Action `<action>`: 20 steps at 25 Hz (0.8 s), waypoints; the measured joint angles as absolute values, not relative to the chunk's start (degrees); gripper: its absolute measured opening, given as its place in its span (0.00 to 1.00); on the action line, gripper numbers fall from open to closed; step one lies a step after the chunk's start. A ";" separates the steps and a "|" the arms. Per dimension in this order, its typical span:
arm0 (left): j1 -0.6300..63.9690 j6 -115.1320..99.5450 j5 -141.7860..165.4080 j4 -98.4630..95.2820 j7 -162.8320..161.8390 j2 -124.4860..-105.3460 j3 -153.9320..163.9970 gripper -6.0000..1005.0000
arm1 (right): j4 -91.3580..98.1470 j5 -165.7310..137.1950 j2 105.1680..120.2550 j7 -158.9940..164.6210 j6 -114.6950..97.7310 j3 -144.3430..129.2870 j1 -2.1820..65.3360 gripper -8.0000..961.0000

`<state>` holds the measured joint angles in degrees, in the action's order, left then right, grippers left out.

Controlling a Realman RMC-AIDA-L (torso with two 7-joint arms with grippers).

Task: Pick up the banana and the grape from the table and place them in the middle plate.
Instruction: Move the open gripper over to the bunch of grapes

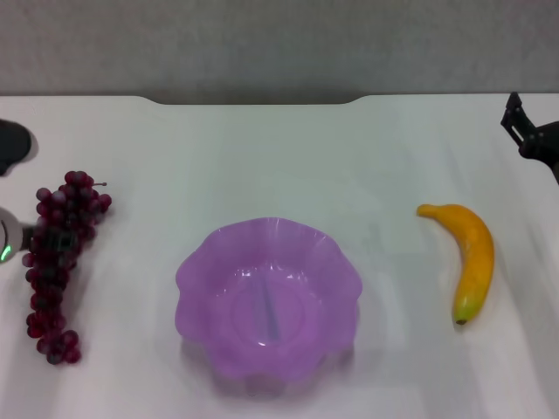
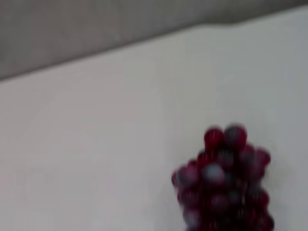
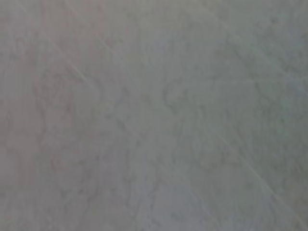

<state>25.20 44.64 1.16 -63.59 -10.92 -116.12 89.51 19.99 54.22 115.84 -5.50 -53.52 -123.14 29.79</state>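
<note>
The grape [image 1: 59,262] is lying on the bench [image 1: 279,157] left of the plate [image 1: 267,301], the banana [image 1: 467,257] right. Left gripper [image 1: 10,240] is hovering over the grape; right gripper [image 1: 533,135] is hanging far right. Jaws' state: cannot tell.

One banana [image 1: 470,255], one grape [image 1: 58,253] bunch, one middle plate [image 1: 267,301].

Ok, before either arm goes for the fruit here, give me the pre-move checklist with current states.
1. Middle plate empty, ready to receive: ok.
2. Grape lying on the table, robot's left of the plate: ok.
3. Banana on the table, right of the plate, unobstructed: ok.
4. Left gripper at the grape bunch, grasp: cannot tell.
5. Right gripper near the far right edge, away from the banana: ok.
</note>
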 joint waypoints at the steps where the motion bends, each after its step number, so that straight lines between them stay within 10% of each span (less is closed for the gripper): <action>1: 25.30 45.13 1.04 -63.10 -10.61 -116.12 89.50 0.87 | 19.97 54.22 115.84 -5.51 -53.52 -123.29 29.79 0.92; 20: 27.56 42.29 -8.36 -56.97 -4.52 -116.10 88.77 0.87 | 20.16 54.23 115.84 -5.54 -53.53 -123.31 29.79 0.92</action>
<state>27.56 42.29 -8.36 -56.97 -4.52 -116.10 88.77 20.16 54.22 115.84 -5.54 -53.53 -123.31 29.79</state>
